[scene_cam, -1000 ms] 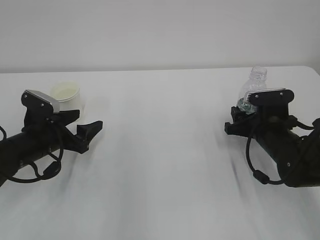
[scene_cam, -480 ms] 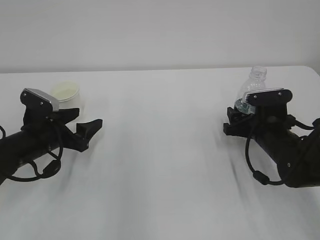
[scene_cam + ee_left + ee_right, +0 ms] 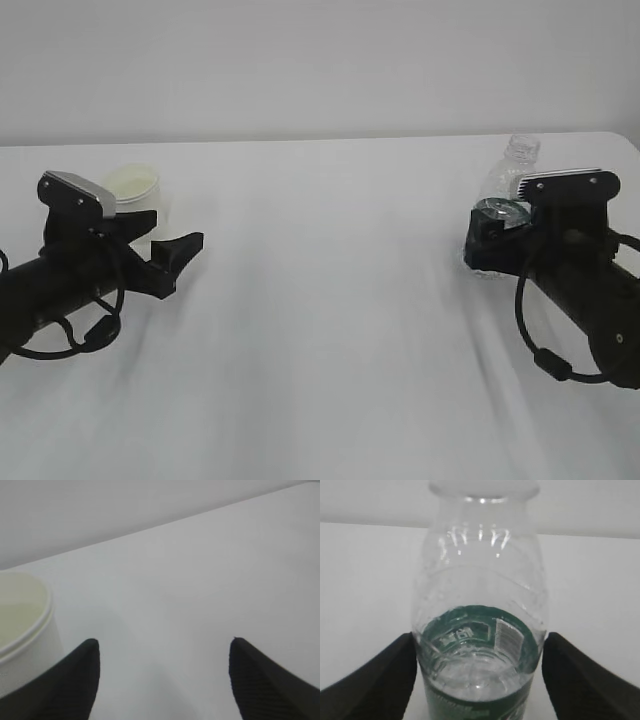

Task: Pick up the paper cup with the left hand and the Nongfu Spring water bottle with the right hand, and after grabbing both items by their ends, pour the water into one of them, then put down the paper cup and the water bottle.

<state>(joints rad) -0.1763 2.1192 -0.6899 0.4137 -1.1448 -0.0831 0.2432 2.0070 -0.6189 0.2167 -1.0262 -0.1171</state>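
The paper cup stands upright on the white table at the far left. My left gripper is open just in front of it and to its right. In the left wrist view the paper cup lies outside the left finger, and nothing is between the fingers of the left gripper. The Nongfu Spring water bottle stands upright at the right. Water fills its lower part up to the green label. My right gripper is open, one finger on each side of the bottle, its base hidden behind the arm.
Both things stand on a white table, with a plain wall behind it. The table's back right corner is close behind the bottle. Black cable loops hang from both arms.
The right gripper has let go of the bottle, opened wider and drawn back to the right. The bottle stays upright. The left arm has shifted slightly back; the cup has not moved.
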